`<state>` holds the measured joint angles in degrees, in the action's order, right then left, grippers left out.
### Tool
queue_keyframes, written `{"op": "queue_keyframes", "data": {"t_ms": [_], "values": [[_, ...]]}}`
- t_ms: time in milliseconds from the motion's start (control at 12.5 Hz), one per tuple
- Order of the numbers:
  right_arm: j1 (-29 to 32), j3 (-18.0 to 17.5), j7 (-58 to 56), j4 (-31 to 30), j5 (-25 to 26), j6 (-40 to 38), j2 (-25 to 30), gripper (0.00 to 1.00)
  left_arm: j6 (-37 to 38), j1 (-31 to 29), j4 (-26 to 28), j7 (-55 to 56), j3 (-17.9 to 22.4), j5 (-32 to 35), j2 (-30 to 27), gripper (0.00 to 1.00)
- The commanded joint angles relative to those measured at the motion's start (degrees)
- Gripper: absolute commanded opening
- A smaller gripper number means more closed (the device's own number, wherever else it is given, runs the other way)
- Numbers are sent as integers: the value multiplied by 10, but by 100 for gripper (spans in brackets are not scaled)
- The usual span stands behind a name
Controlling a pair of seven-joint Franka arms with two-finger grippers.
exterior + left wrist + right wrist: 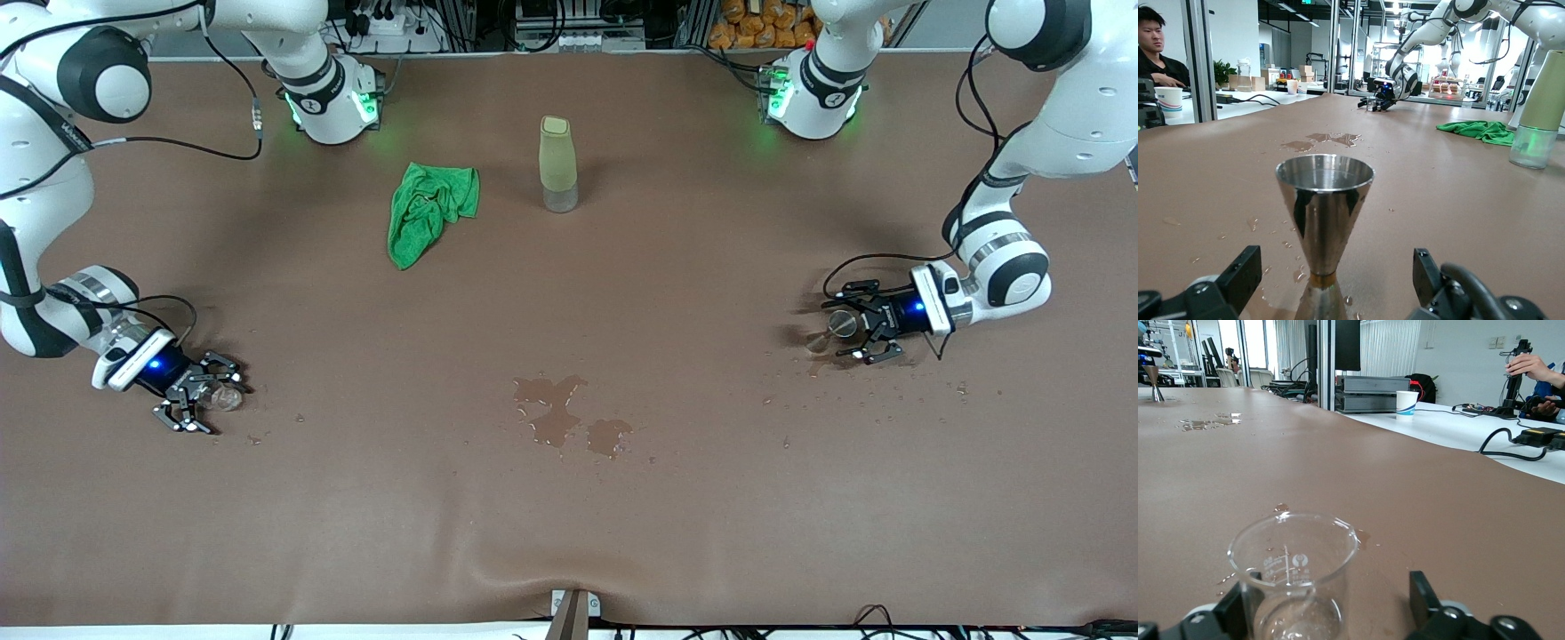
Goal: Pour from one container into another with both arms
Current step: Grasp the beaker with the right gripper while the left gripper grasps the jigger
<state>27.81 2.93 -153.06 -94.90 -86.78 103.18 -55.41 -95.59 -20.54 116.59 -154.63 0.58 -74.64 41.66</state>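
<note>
Upright steel jigger (1324,213) on the brown table toward the left arm's end, between the spread fingers of the left gripper (852,332); clear glass beaker (1293,573) upright toward the right arm's end, between the parted fingers of the right gripper (212,402).

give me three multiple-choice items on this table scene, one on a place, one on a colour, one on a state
1. What stands between the left gripper's fingers?
A. a metal jigger
B. the bottle
C. the cloth

2. What colour is the cloth?
A. red
B. green
C. white

3. How does the bottle stand?
A. on its side
B. held in the air
C. upright on the table

Answers:
1 A: the left wrist view shows the jigger upright between the open fingers.
2 B: the crumpled cloth beside the bottle is green.
3 C: it stands on its base, capped, far from both grippers; the right gripper is at a glass beaker.
</note>
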Motion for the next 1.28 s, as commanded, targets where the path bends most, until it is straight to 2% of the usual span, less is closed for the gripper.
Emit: {"op": "queue_keyframes", "data": {"t_ms": [0,160,239,399,479,559,798,958,1197], "values": [[-12,1,-5,13,-19,2,-15,0,-2,3,5,-16,-1,-17,0,98],[-13,1,-9,14,-18,2,-15,0,-1,3,4,-15,-1,-17,4,68],[-13,1,-10,14,-18,2,-15,0,-2,3,2,-13,-1,-17,5,49],[-13,1,-2,14,-18,1,-15,0,-2,3,0,-12,-1,-17,5,29],[-15,1,0,14,-19,1,-15,0,-2,3,-1,-13,-1,-17,5,23],[-19,1,0,15,-19,1,-14,0,-2,3,-3,-15,-1,-17,5,22],[-24,-9,13,15,-19,1,-7,0,-2,3,-3,-15,-1,-18,5,0],[-26,-19,33,20,-18,-8,-3,0,1,4,-3,-12,-1,-34,5,0],[-35,-25,61,33,-17,-27,7,0,15,8,-10,-10,-26,-58,0,0]]}}
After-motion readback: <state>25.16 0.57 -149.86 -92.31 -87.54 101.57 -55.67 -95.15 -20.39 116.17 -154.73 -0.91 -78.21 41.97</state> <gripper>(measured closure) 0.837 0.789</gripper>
